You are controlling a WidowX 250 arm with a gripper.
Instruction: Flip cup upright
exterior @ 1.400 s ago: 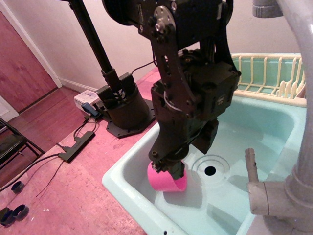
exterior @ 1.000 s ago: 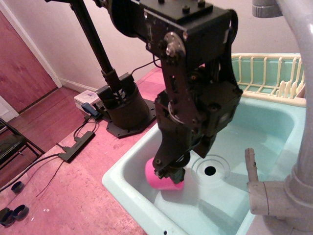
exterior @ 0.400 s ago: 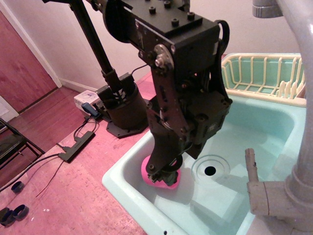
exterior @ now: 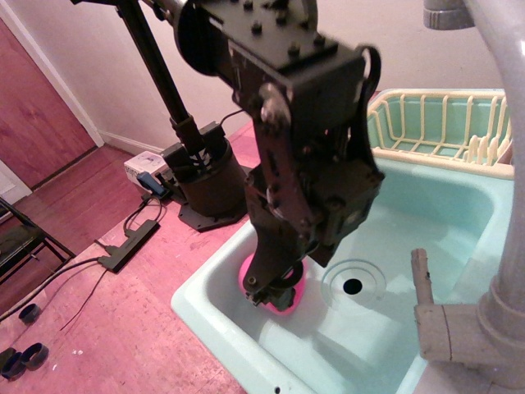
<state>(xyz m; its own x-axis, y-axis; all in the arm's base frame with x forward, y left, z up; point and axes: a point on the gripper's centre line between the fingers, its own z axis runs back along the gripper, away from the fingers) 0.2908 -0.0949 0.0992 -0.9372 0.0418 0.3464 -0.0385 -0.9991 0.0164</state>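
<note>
The jaws (exterior: 277,293) are clamping on the cup (exterior: 289,289), holding it just above the sink (exterior: 215,308) floor near the left wall, seemingly so the wrist is rotating it rim-up. The drain (exterior: 353,286) is lying to the jaws' right, the faucet (exterior: 459,328) further right; the sink wall is crowding the jaws' left.

My jaws hang low inside the pale green sink (exterior: 459,205), whose drain hole (exterior: 352,286) lies just to their right. The pink cup (exterior: 291,289) sits against the sink's near-left wall, right at my jaws.
</note>
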